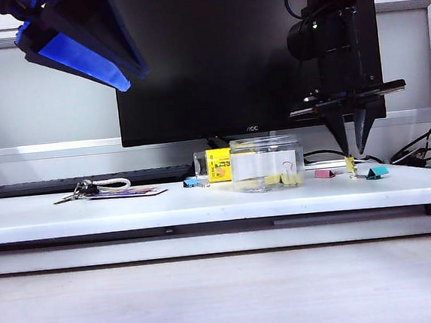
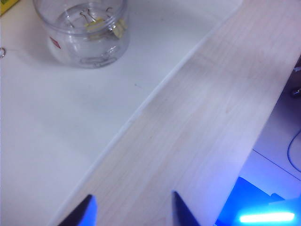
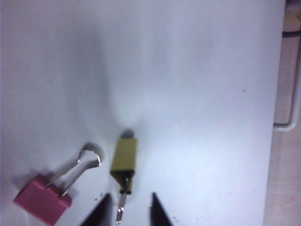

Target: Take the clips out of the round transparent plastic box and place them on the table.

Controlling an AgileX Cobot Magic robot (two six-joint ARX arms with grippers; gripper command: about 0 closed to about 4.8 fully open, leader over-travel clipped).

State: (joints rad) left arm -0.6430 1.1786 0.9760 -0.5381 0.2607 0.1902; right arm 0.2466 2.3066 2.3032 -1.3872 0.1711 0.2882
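Note:
The round transparent plastic box (image 1: 267, 163) stands mid-table with several pale-yellow clips (image 1: 281, 178) in its bottom. The left wrist view shows the box (image 2: 82, 30) and its clips (image 2: 101, 26) too. To its right, one yellow clip (image 1: 349, 165) rests on the white table (image 1: 129, 210). My right gripper (image 1: 352, 148) hangs just over that clip. In the right wrist view the clip (image 3: 125, 157) has its wire handle between the parted fingers of the right gripper (image 3: 129, 207), with a gap on each side. My left gripper (image 2: 134, 205) is open and empty. It is raised high at upper left (image 1: 121, 79).
A pink clip (image 1: 324, 173) and a teal clip (image 1: 376, 171) flank the yellow one. A small blue clip (image 1: 191, 182) and a bottle with a yellow label (image 1: 214, 165) sit left of the box. Keys on a card (image 1: 89, 189) lie far left. A monitor (image 1: 214, 56) stands behind.

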